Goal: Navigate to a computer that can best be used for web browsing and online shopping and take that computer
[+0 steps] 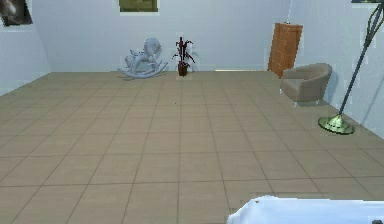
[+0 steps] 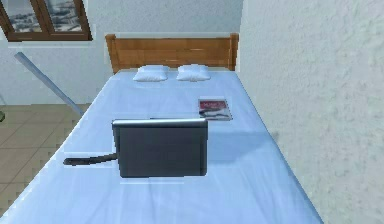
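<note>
An open laptop (image 2: pixel 160 148) with a dark grey back stands upright on the light blue bed (image 2: pixel 250 170) in the arm side view, near the middle of the mattress. A thin dark thing (image 2: pixel 88 158) lies on the cover against the laptop's left side; I cannot tell what it is. A white corner of the bed (image 1: pixel 300 212) pokes in at the forward view's bottom right.
Two white pillows (image 2: pixel 172 73) and a wooden headboard (image 2: pixel 172 46) lie beyond the laptop, a red-covered book (image 2: pixel 214 108) to its right. A floor lamp (image 1: pixel 340 118), armchair (image 1: pixel 306 82), wooden cabinet (image 1: pixel 285 50), potted plant (image 1: pixel 182 56) and pale rocking horse edge the tiled floor (image 1: pixel 150 140).
</note>
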